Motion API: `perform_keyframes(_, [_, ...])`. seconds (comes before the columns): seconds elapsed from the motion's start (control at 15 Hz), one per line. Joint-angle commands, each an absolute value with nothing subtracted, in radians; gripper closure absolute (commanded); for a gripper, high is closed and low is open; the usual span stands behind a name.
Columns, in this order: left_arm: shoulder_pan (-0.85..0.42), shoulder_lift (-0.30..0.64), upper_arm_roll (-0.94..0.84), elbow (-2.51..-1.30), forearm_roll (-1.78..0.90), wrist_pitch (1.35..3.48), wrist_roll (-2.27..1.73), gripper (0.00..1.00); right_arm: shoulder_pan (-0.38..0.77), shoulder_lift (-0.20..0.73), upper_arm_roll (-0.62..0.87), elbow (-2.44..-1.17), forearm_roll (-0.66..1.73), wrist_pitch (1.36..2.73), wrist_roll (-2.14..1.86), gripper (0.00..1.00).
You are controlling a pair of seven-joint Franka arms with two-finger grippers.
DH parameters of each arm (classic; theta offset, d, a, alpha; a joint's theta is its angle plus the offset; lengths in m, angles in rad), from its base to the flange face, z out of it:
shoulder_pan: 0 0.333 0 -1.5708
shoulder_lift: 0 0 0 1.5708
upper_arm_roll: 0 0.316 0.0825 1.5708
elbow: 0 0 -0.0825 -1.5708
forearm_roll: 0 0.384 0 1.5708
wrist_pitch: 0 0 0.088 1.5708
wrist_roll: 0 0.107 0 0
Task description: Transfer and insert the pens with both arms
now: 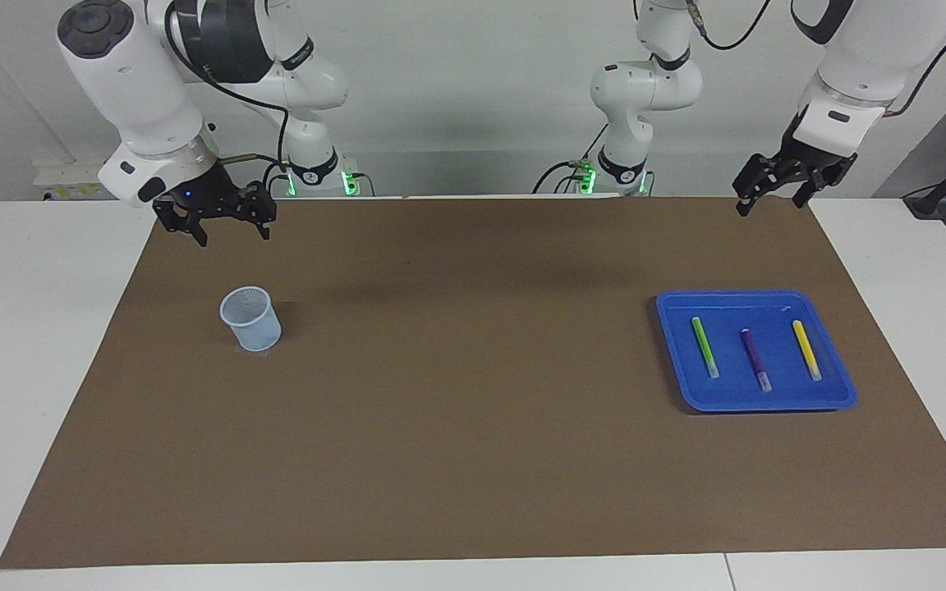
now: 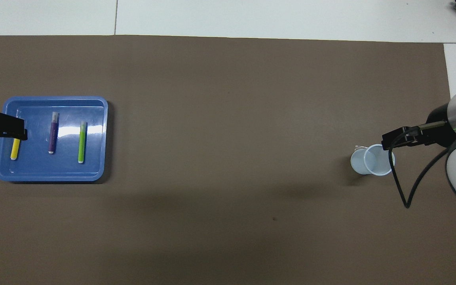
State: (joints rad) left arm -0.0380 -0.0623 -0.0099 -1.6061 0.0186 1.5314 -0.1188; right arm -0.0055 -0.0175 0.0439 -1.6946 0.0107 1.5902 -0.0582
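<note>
Both hands raised and released; no pen yet taken from the tray.

The green pen (image 1: 704, 346), purple pen (image 1: 755, 359) and yellow pen (image 1: 806, 349) lie side by side, apart from one another, in the blue tray (image 1: 841, 386) at the left arm's end of the surface (image 1: 473, 460). The left hand (image 1: 785, 190) hangs high above the tray, fingers spread, holding nothing. The right hand (image 1: 217, 220) waits likewise released above the mat near the pale cup (image 1: 250, 318), which stands upright. Recommended: the left hand descends squarely over one pen's mid-barrel, fingers across its width, clear of its neighbours and the tray wall, then lifts level for handover.
</note>
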Motion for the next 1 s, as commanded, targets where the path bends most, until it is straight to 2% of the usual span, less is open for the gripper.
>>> perform_keyframes(0.0, [-0.032, -0.057, -0.012, -1.594, 0.015, 1.512, -0.115, 0.0, -0.009, -0.009, 0.054, -1.674, -0.005, 1.568, -0.041, 0.0])
perform_keyframes(0.8, [-0.021, -0.061, -0.011, -1.601, 0.012, 1.516, -0.118, 0.0, 0.006, -0.031, 0.057, -1.713, 0.002, 1.586, -0.122, 0.0])
perform_keyframes(0.94, [-0.02, -0.064, -0.011, -1.609, 0.011, 1.511, -0.127, 0.0, 0.005, -0.032, 0.057, -1.736, 0.088, 1.646, -0.147, 0.0])
